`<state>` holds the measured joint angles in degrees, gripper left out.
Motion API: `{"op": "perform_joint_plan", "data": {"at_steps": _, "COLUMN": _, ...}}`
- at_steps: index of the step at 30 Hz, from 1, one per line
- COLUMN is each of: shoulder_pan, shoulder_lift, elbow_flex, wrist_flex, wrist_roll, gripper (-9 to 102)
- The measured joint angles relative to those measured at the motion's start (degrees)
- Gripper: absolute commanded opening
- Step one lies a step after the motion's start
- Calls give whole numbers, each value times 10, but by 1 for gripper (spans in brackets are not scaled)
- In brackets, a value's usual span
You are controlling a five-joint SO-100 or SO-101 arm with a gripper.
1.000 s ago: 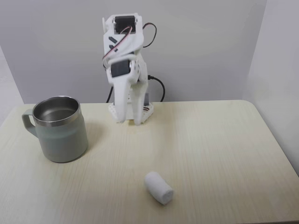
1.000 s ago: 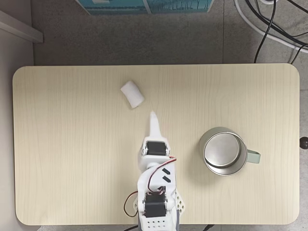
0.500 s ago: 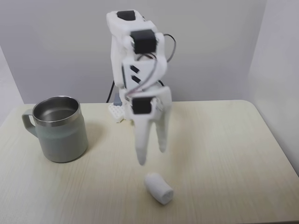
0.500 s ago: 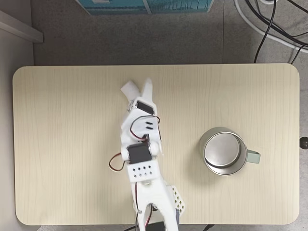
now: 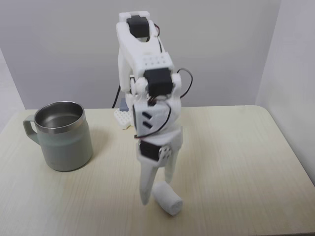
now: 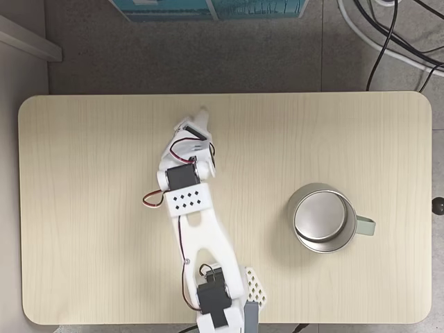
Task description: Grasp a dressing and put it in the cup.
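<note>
Reaching down is the step in hand: the arm stretches out from its base, and the tool (image 5: 156,189) hangs over the dressing (image 5: 167,197), which lies on its side on the pale wood counter (image 5: 236,157), close to the edge nearest the camera in the front fixed view. The fingers stand apart, the longer one (image 5: 145,189) coming down on the left of the roll's upper end as that view shows it, the shorter one (image 5: 169,172) higher and behind it. Whether either finger touches the fabric cannot be told. From above, the wrist covers most of the roll.

The cup (image 5: 63,135) stands upright on the counter, well apart from the dressing, its handle turned away from the arm and its shiny inside bare; the view from above shows it (image 6: 320,218) on the far side of the arm from the roll.

To do this well, I judge the tool should settle until the roll sits squarely between both fingers, across its short width, not along its length. The fabric looks soft, so a gentle, centred close should hold it. A finger landing on top would likely roll it off toward the counter's edge.
</note>
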<state>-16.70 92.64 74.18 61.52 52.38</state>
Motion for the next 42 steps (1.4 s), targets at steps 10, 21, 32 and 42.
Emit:
{"op": "perform_joint_plan", "data": {"at_steps": 10, "shoulder_pan": -9, "shoulder_lift": 112, "elbow_flex": 51, "wrist_flex": 0, "wrist_roll": 9, "gripper": 30}}
{"op": "perform_joint_plan", "data": {"at_steps": 21, "shoulder_pan": -11, "shoulder_lift": 141, "elbow_flex": 66, "wrist_flex": -1, "wrist_roll": 4, "gripper": 19}}
{"op": "perform_joint_plan", "data": {"at_steps": 32, "shoulder_pan": -4, "shoulder_lift": 127, "elbow_flex": 53, "wrist_flex": -47, "wrist_roll": -69, "gripper": 0}}
{"op": "perform_joint_plan", "data": {"at_steps": 42, "shoulder_pan": 10, "shoulder_lift": 50, "elbow_flex": 40, "wrist_flex": -30, "wrist_roll": -95, "gripper": 0}}
